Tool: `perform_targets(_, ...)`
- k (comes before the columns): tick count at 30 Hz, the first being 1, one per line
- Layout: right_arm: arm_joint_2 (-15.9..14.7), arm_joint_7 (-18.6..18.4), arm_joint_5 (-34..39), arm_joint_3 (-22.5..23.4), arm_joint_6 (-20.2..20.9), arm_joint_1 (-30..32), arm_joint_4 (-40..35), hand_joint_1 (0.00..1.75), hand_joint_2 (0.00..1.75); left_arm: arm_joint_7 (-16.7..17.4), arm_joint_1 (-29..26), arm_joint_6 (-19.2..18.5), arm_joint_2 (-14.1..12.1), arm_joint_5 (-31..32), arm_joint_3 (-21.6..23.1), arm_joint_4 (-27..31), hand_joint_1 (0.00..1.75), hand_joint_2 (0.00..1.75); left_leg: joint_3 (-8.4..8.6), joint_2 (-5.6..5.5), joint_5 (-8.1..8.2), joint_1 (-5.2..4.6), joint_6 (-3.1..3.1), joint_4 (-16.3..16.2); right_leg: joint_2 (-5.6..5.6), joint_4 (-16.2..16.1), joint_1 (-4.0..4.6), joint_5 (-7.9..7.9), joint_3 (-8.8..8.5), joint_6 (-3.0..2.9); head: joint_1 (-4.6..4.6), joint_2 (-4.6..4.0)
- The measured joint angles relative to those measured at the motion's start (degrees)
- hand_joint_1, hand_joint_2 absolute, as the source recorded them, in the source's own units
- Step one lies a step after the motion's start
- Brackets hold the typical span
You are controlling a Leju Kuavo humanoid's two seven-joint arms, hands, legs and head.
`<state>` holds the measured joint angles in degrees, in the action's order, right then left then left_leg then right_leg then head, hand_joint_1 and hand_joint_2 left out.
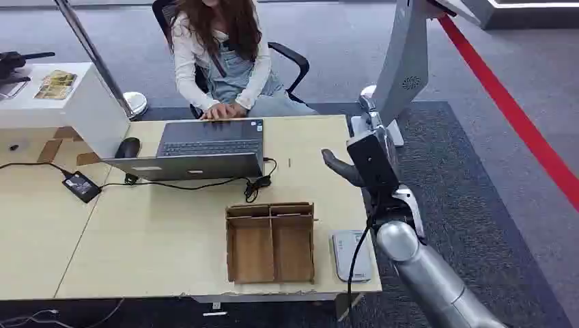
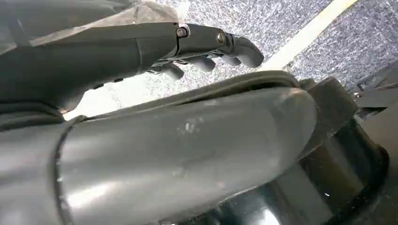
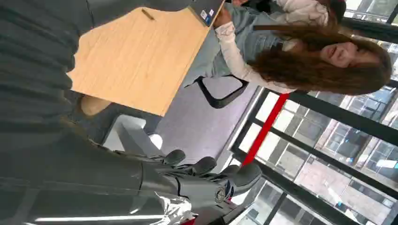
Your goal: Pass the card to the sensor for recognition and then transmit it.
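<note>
Raised over the right end of the light wooden table [image 1: 171, 239], the silver right arm is seen in the head view with its dark right hand [image 1: 358, 164] held above the table's edge; its thumb juts out to the side and, in the right wrist view, the dark fingers [image 3: 206, 165] are slightly curled, apart from one another, with nothing between them. The left hand [image 2: 206, 47] is seen in the left wrist view hanging over grey speckled carpet, its fingers loosely bent and nothing held in them. A brown cardboard tray with two compartments [image 1: 270, 242] is set near the front edge of the table; no card can be made out in either compartment. Just beside the tray, at the table's right front corner, a flat pale grey sensor pad [image 1: 349, 254] is laid; no card can be made out on it. Behind the tray an open grey laptop [image 1: 198, 147] is placed, with a black cable [image 1: 205, 184] trailing in front of it and a black mouse [image 1: 127, 147] beside it; a person in a white top [image 1: 222, 58] is seated at the far side, hands on the laptop's edge.
</note>
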<state>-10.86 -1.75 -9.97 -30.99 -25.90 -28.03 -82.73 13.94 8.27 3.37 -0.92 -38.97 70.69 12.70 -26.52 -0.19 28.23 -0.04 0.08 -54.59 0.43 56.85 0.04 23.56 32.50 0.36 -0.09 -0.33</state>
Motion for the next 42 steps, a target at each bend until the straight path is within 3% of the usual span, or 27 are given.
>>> perform_targets(31,0.1,0.3,-0.1,0.0,-0.1,-0.3,0.1,0.00,1.75,0.0,0.0,-0.2,0.0,0.0,0.0,0.0,0.00,0.00,-0.01,0.00,0.00,0.00,0.00,0.0,0.00,0.0,0.00,0.00,0.00,0.00,0.00,0.00)
perform_targets(38,0.2,0.1,-1.5,-0.2,-0.2,-2.4,1.5,0.00,1.75,0.0,0.0,-0.3,0.0,0.8,0.0,0.0,0.00,0.00,-0.03,-0.02,-0.01,0.00,0.00,0.0,-0.01,0.0,-0.01,0.00,0.00,0.00,0.00,0.00)
perform_targets(42,0.6,-0.6,-5.0,-0.6,-0.8,-7.0,5.0,0.00,1.75,-0.4,0.2,-0.3,0.0,1.4,0.0,0.0,0.00,0.00,-0.04,0.00,-0.05,0.00,-0.01,0.0,0.01,0.0,-0.01,-0.06,0.03,-0.05,0.02,0.00)
